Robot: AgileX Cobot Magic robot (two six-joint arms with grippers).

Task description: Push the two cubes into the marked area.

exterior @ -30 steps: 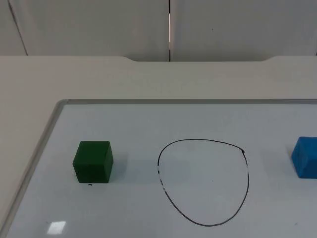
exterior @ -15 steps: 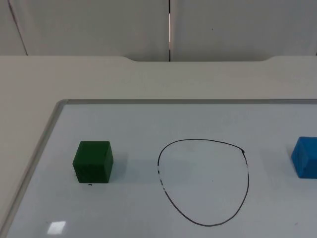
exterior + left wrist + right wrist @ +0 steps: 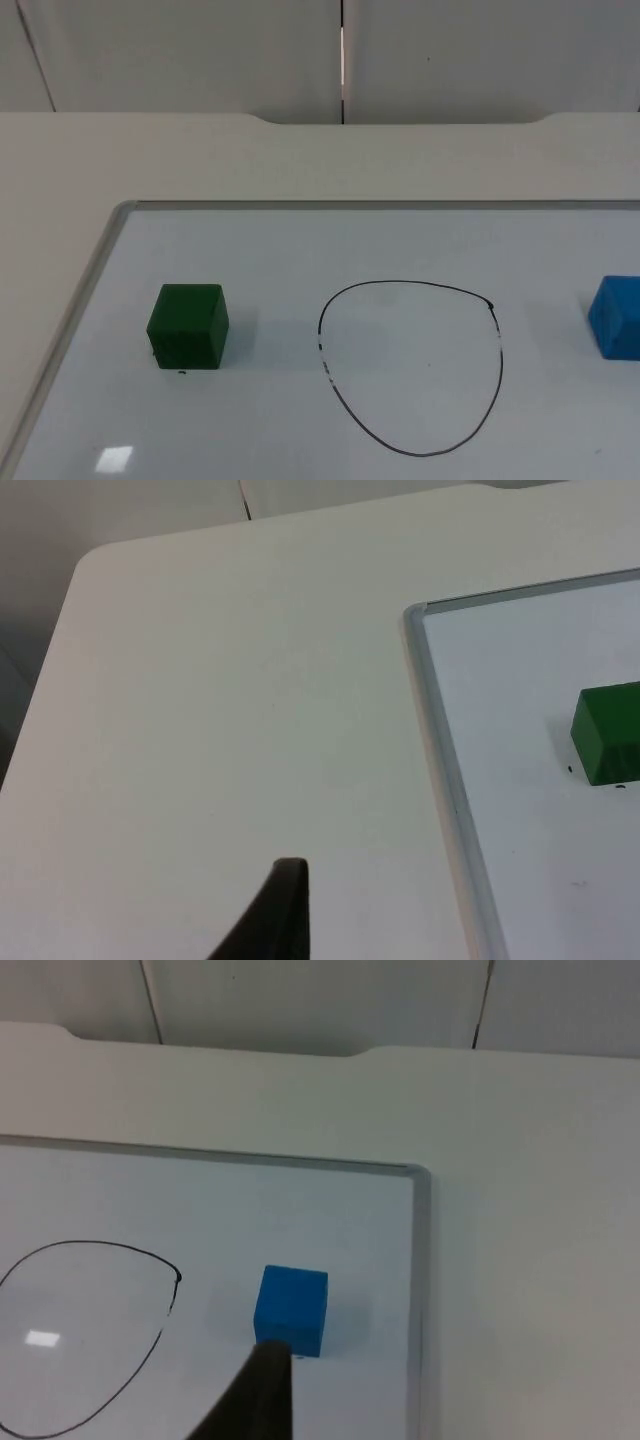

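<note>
The green cube (image 3: 188, 326) sits on the whiteboard (image 3: 300, 240) to the left of the hand-drawn black oval (image 3: 411, 367), well apart from it. The blue cube (image 3: 615, 316) sits on the opposite side, to the right of the oval, also outside its line. Neither cube nor the board carries any writing I can read. The board lies on the white surface (image 3: 200, 160). The left tool (image 3: 280, 915) hangs over the bare surface beside the board's frame; the right tool (image 3: 262, 1392) hangs much higher than the blue cube. Whether either tool's fingers are apart or together, I cannot tell.
</note>
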